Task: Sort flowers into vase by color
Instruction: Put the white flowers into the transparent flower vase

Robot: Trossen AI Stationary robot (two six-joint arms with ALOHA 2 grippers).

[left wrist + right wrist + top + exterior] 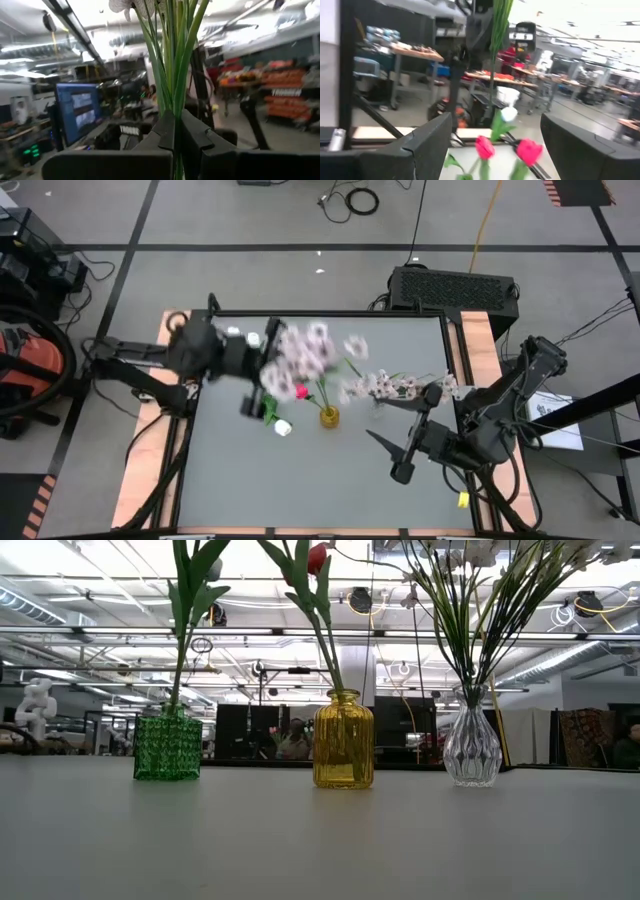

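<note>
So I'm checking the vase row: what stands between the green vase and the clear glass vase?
The yellow vase with a red tulip, seen in the low view between the green vase and the clear glass vase.

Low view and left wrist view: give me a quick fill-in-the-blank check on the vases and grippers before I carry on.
1. The ribbed glass vase standing between the green one and the clear one is coloured ____.
2. The left gripper is shut on a bunch of green ____.
3. The right gripper, high over the table's right side, is ____ and holds nothing.

Missing words: yellow; stems; open
</note>
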